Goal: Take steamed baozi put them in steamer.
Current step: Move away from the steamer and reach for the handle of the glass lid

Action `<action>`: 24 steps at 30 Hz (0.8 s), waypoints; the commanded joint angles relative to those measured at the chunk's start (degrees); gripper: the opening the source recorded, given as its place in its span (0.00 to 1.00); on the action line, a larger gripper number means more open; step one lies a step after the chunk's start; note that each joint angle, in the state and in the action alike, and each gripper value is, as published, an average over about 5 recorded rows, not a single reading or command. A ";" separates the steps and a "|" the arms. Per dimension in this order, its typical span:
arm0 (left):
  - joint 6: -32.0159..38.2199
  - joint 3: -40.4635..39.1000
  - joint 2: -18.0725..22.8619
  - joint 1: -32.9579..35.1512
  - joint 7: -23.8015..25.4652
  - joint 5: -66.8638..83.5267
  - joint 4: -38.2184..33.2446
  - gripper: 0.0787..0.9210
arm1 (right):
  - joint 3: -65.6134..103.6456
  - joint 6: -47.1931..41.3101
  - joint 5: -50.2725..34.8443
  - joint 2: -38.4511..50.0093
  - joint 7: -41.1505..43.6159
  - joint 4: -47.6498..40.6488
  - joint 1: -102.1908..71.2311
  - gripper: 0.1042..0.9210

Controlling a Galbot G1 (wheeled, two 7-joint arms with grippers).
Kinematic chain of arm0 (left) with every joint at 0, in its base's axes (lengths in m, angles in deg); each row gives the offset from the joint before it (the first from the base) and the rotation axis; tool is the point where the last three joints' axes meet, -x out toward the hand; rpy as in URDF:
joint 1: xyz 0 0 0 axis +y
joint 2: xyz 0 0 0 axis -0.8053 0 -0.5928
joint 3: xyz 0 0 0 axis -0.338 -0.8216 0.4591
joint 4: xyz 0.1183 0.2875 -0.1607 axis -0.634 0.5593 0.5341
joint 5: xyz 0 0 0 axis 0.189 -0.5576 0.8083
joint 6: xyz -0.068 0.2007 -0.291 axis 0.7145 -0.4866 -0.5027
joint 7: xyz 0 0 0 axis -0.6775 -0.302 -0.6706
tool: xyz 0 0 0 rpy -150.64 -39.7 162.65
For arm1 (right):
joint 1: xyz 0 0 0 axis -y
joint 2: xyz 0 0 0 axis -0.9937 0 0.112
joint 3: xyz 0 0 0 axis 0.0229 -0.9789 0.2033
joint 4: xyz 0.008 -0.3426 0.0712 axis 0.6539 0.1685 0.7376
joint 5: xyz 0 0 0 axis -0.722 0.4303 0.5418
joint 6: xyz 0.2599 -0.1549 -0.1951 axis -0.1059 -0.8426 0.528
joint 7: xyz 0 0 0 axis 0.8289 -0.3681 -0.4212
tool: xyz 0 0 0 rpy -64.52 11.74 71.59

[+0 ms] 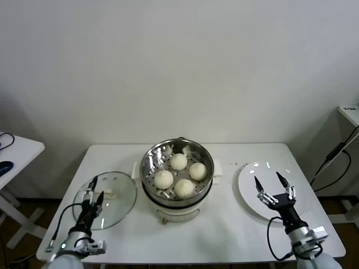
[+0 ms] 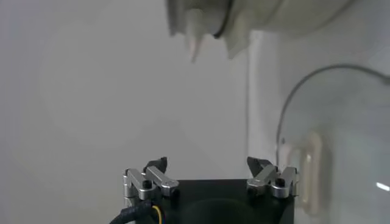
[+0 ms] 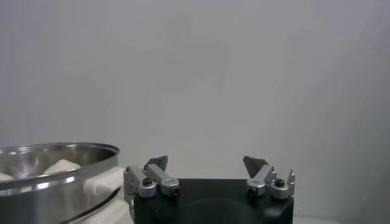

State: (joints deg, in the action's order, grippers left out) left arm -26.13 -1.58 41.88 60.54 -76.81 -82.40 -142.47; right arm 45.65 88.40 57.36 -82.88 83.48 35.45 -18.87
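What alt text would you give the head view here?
Four steamed baozi sit inside the steamer at the centre of a white table. The left gripper hangs open over a glass lid, the right gripper open over a bare white plate.

No readable txt, labels or nos. anywhere — nothing legible.

Four steamed baozi [image 1: 179,174] inside the steamer [image 1: 150,168], claws apart.

Four off-white baozi [image 1: 179,175] clustered on perforated tray inside steel steamer [image 1: 150,158], table centre.
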 commanded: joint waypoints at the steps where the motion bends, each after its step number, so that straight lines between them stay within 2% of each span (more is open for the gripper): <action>1: 1.82 -0.10 -0.36 -5.18 -0.93 -6.30 11.49 0.88 | -0.60 -0.15 0.98 -0.56 -0.22 -0.60 1.14 0.88; 10: 2.34 -0.23 -0.63 -10.25 -0.69 -6.65 18.32 0.88 | -1.72 -1.46 1.34 1.94 -1.12 -0.88 4.19 0.88; 24: 1.41 -1.79 -1.47 -14.09 -0.98 -5.59 19.34 0.88 | -1.80 -1.46 1.87 2.38 -0.78 -1.51 4.78 0.88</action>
State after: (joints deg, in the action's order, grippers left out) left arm -24.51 -2.87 40.68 49.29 -77.82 -87.58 -125.57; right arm 43.97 86.94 58.99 -80.69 82.63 34.05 -14.68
